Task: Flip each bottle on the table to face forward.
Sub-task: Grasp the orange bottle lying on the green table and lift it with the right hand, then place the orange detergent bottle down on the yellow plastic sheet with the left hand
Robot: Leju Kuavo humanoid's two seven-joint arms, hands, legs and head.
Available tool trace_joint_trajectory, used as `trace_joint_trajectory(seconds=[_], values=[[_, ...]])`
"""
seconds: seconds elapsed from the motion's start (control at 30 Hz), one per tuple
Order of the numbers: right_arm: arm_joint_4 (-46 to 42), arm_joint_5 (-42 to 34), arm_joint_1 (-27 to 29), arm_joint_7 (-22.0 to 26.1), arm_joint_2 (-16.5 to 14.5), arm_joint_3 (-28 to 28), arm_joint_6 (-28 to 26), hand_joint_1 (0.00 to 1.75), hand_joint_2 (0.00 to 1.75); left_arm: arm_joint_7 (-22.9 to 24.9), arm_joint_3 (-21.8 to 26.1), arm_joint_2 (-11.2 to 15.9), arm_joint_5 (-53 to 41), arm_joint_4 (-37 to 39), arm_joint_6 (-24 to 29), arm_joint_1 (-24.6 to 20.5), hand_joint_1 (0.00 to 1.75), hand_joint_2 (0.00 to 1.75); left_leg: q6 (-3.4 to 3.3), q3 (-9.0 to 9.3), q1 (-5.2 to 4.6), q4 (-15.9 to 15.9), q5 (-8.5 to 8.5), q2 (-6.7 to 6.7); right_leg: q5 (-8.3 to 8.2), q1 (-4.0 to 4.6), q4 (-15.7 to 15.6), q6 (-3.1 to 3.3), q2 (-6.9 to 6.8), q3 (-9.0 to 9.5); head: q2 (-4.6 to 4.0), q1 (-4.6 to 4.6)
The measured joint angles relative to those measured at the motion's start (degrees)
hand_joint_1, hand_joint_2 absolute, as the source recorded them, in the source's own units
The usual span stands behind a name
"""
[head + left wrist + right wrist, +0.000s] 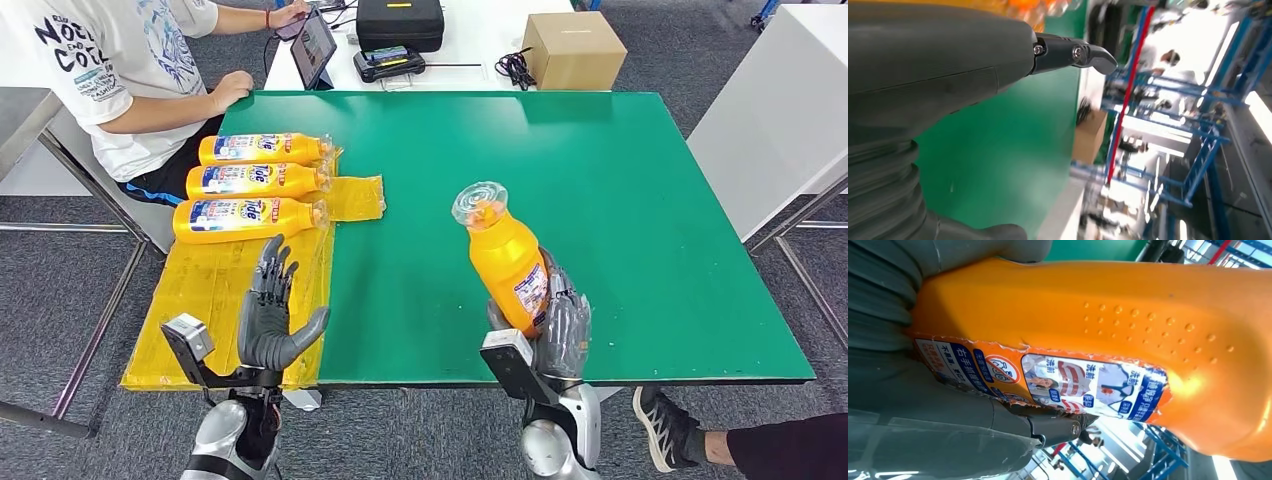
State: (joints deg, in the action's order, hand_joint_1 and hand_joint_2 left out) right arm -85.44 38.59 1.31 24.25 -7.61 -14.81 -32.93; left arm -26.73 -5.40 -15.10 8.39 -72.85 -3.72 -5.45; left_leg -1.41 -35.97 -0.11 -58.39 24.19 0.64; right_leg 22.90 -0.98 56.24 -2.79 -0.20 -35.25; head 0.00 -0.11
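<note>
My right hand [556,325] grips an orange bottle [505,258] by its lower body, holding it upright above the green table [620,200] near the front edge, clear cap up. Up close, the right wrist view has the orange bottle [1128,325] with its torn label facing the camera and my right hand [908,405] wrapped around it. Three more orange bottles lie on their sides at the table's left: a far one [262,148], a middle one [258,179] and a near one [245,217]. My left hand [272,310] is open, fingers up, just in front of the near bottle. My left hand [948,60] holds nothing.
A yellow plastic sheet [215,300] lies on the table's left front corner. A person [120,70] sits at the far left with a hand on the table edge. A tablet [312,45], a black case [400,22] and a cardboard box [574,50] sit on the white table beyond.
</note>
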Motion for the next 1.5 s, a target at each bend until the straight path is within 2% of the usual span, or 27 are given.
trace_joint_trajectory(seconds=[0.13,0.27,0.63,0.93,1.5], values=[[3.84,-0.41,-0.03,3.32,-1.66,-0.75,2.65,1.75,1.75,3.71,-2.89,0.00,3.81,0.69,-4.95,-0.19,0.00,1.75,0.00,0.00,0.01,0.00,0.00,-0.01,0.00,0.00,0.00,0.00,0.00,0.00,0.00,0.02],[10.62,-0.21,-0.96,6.15,-3.99,-4.17,3.46,1.75,1.75,5.68,-6.19,0.00,6.31,1.82,-6.89,-1.07,0.00,1.75,0.00,0.00,0.02,0.01,-0.01,-0.03,0.00,0.01,0.01,0.00,0.01,0.00,0.00,0.01],[21.49,-1.25,-4.47,6.88,-6.69,-10.54,4.38,1.75,1.75,7.37,-10.32,0.51,8.62,3.81,-10.12,-2.28,0.00,1.75,0.00,-0.02,0.01,0.01,0.00,-0.02,0.00,0.00,0.01,0.00,0.01,0.00,0.00,0.02],[26.41,-2.16,-7.31,6.38,-8.10,-13.45,4.80,1.75,1.75,7.56,-11.36,1.20,8.67,4.42,-10.48,-2.84,0.00,1.75,0.00,-0.01,0.02,0.01,-0.01,-0.02,0.00,0.01,0.02,0.00,0.01,0.00,0.00,0.01],[29.61,-2.35,-9.15,5.28,-8.73,-15.47,5.99,1.75,1.75,7.46,-11.89,2.39,5.52,5.11,-9.59,-3.10,0.00,1.75,0.00,-0.01,0.02,0.01,-0.01,-0.03,0.00,0.01,0.02,0.01,0.01,0.00,0.00,0.02]])
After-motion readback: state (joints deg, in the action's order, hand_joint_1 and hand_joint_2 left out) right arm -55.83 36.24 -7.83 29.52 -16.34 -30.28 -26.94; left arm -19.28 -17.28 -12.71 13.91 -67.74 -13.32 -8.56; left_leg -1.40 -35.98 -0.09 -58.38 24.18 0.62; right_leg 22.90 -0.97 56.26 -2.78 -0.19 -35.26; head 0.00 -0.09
